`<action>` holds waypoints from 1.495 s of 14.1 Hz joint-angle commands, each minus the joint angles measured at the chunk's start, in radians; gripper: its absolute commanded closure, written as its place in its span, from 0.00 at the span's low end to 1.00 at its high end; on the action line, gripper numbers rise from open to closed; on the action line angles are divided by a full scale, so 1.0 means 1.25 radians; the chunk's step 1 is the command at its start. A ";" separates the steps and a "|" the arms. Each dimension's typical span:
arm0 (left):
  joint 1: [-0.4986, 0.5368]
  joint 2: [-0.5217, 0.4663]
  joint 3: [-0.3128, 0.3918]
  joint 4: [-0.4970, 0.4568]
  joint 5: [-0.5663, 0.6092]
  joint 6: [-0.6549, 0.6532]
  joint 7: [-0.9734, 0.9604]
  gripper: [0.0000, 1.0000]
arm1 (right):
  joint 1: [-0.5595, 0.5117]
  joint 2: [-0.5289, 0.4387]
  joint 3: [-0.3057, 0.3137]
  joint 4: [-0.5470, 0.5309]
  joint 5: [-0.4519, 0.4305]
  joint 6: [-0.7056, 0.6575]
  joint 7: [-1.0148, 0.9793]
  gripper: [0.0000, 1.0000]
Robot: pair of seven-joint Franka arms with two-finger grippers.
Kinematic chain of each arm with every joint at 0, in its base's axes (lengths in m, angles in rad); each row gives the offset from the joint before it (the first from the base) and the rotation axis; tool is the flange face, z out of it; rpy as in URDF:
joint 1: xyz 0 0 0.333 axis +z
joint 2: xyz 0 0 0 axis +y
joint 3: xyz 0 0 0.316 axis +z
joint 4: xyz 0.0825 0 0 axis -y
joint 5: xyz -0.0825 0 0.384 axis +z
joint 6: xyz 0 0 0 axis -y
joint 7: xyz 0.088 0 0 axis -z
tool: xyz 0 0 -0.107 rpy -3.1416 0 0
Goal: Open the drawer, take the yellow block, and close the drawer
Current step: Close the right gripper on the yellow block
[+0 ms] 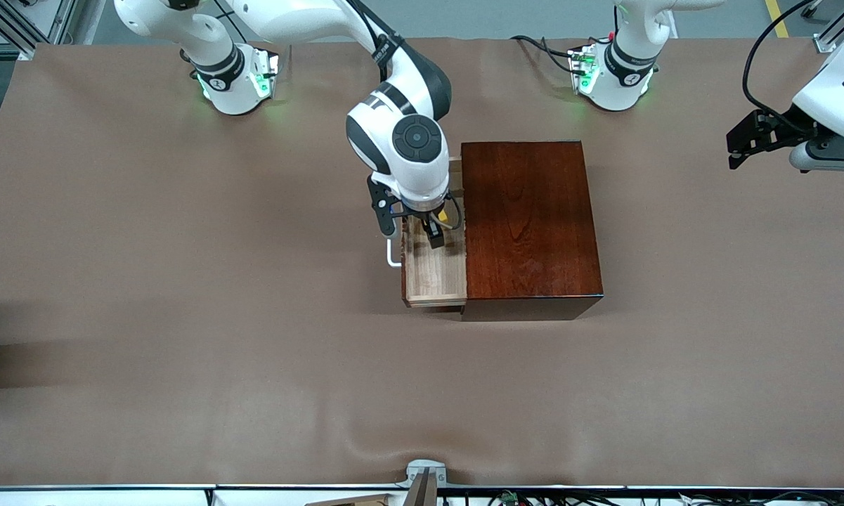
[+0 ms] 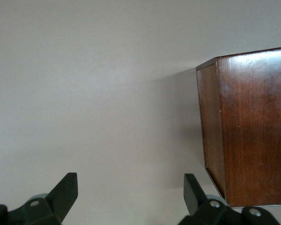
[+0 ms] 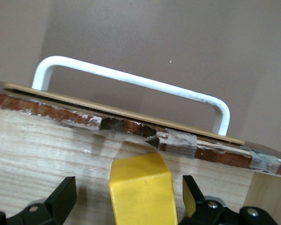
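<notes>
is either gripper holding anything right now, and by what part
Nothing is held. The right gripper is down in the open drawer, its fingers apart on either side of the yellow block, not touching it. The left gripper waits open over the table.

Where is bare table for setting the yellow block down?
Bare table spreads from the handle toward the right arm's end. Crowded: the open drawer, where the right gripper straddles the yellow block. The left gripper waits, open.
</notes>
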 commanded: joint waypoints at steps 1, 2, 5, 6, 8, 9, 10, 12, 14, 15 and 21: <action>0.010 -0.009 -0.006 0.008 -0.014 -0.011 0.019 0.00 | 0.010 0.008 -0.010 0.009 0.004 0.009 0.014 0.02; 0.010 -0.009 -0.006 0.008 -0.014 -0.011 0.019 0.00 | 0.010 0.009 -0.010 0.009 0.005 0.009 0.014 0.13; 0.010 -0.009 -0.006 0.008 -0.014 -0.011 0.022 0.00 | 0.018 0.010 -0.010 0.009 0.005 0.008 0.014 0.69; 0.011 -0.010 -0.006 0.008 -0.014 -0.013 0.022 0.00 | 0.018 0.010 -0.010 0.011 0.005 0.008 0.014 0.87; 0.011 -0.011 -0.005 0.009 -0.014 -0.027 0.022 0.00 | 0.016 0.007 -0.010 0.013 0.007 0.003 0.016 1.00; 0.011 -0.011 -0.005 0.010 -0.014 -0.027 0.022 0.00 | 0.016 0.005 -0.010 0.017 0.007 0.001 0.015 1.00; 0.011 -0.010 -0.005 0.013 -0.014 -0.027 0.022 0.00 | 0.015 0.000 -0.010 0.022 0.010 -0.002 0.014 1.00; 0.011 -0.010 -0.005 0.013 -0.014 -0.027 0.022 0.00 | 0.015 -0.020 -0.010 0.023 0.007 -0.003 0.014 1.00; 0.011 -0.010 -0.005 0.013 -0.014 -0.031 0.023 0.00 | 0.004 -0.037 -0.013 0.024 0.008 -0.011 0.012 1.00; 0.011 -0.010 -0.005 0.013 -0.014 -0.034 0.022 0.00 | -0.002 -0.041 -0.014 0.035 0.006 -0.037 0.008 1.00; 0.007 -0.005 -0.011 0.013 -0.014 -0.034 0.011 0.00 | -0.073 -0.055 -0.014 0.128 0.007 -0.208 -0.085 1.00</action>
